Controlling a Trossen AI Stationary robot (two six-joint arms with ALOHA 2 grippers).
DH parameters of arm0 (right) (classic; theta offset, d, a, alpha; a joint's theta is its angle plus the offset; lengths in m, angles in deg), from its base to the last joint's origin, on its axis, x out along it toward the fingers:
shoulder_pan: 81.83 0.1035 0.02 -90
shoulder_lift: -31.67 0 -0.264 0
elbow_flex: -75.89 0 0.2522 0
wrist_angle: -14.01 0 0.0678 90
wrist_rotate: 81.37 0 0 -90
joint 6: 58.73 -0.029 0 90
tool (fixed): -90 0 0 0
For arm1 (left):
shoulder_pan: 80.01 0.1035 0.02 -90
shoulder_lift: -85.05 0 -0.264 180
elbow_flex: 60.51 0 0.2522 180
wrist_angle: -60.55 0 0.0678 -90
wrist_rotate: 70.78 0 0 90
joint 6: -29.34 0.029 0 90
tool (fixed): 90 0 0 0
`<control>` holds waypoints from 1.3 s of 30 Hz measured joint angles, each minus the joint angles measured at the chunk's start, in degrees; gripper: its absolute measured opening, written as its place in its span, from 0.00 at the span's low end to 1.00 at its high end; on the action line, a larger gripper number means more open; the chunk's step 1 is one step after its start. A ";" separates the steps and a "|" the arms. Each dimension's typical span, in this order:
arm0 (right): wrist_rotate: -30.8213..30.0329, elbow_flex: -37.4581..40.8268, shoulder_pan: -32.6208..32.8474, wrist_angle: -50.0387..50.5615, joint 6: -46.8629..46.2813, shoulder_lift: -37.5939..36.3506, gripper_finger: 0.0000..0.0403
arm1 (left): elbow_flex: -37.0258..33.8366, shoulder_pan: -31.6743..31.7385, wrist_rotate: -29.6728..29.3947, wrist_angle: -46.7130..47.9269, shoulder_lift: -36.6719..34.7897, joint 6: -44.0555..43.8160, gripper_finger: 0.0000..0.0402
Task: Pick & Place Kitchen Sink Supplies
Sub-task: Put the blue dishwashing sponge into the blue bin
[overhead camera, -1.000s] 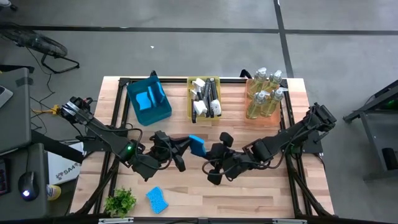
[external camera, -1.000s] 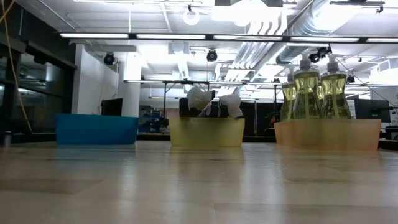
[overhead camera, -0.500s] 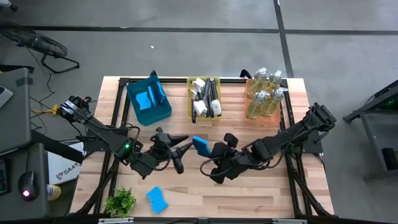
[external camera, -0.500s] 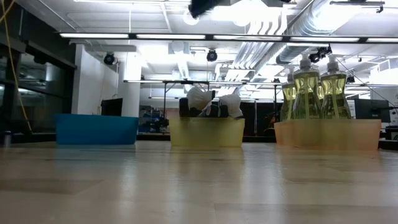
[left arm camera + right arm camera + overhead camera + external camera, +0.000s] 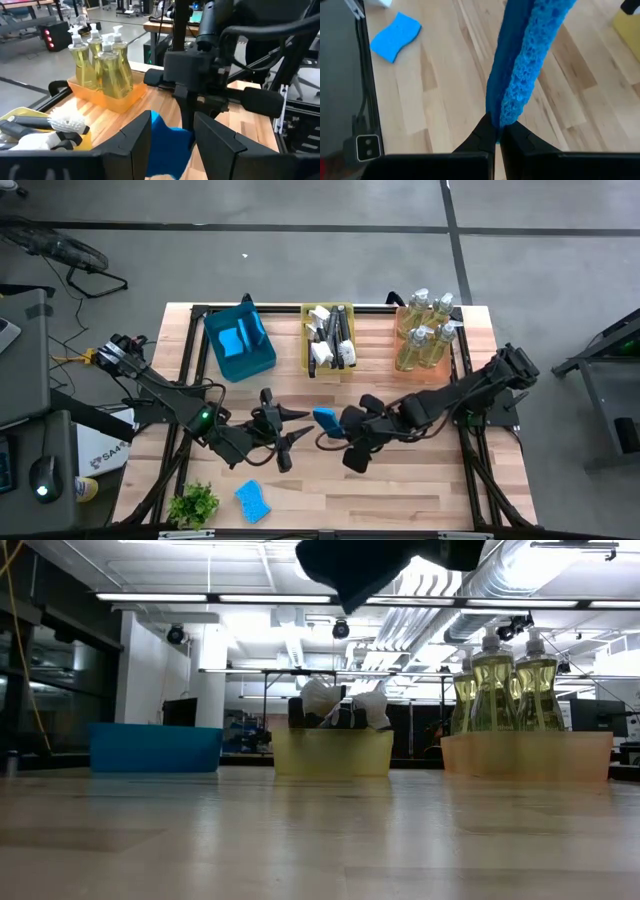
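1. A second ago my left gripper (image 5: pixel 290 426) was the one closed around the blue sponge (image 5: pixel 326 420); now its fingers (image 5: pixel 131 141) have spread apart and stand a moderate way open, with the sponge showing between them but no longer pinched.

2. My right gripper (image 5: pixel 340 428) has taken over: its jaws are closed tight on the sponge's edge (the right wrist view shows the blue foam rising straight out of the pinched fingertips (image 5: pixel 485 134)). The hand-over is done, as I judge it.

3. The sponge has drifted a little toward my right side over that second and hangs above the middle of the table (image 5: pixel 420 480), clear of the wood.

4. My right arm has come down lower too; its dark bulk now intrudes at the upper edge of the low view, where a second ago there was nothing.

5. What this means: the sponge is mine to place with the right arm, and the left is free to draw back. The likely home is the blue bin (image 5: pixel 240 343), which already holds a sponge.

6. Unchanged: a second loose sponge (image 5: pixel 252 500) lies near the front edge beside the small plant (image 5: pixel 193 504), the brushes (image 5: pixel 329 337) sit in the yellow bin and the soap bottles (image 5: pixel 425 330) in the orange one.
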 joint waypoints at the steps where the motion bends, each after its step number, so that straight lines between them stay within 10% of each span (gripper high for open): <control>1: 0.66 0.00 -0.22 0.34 0.03 0.00 0.00 | 0.00 0.00 -0.01 -0.01 0.00 -0.05 0.36; 14: 0.10 -0.20 -2.39 -1.68 0.12 0.00 0.00 | 0.02 -2.16 -8.90 6.93 -4.49 -1.63 0.36; 24: 3.31 -0.35 -10.04 -19.67 4.94 -0.04 0.00 | 0.04 -7.55 -17.90 31.83 -15.52 -16.33 0.36; 39: 15.64 -8.09 -18.38 -14.02 10.10 6.51 0.00 | 0.00 4.27 -0.71 57.49 -18.01 -27.32 0.36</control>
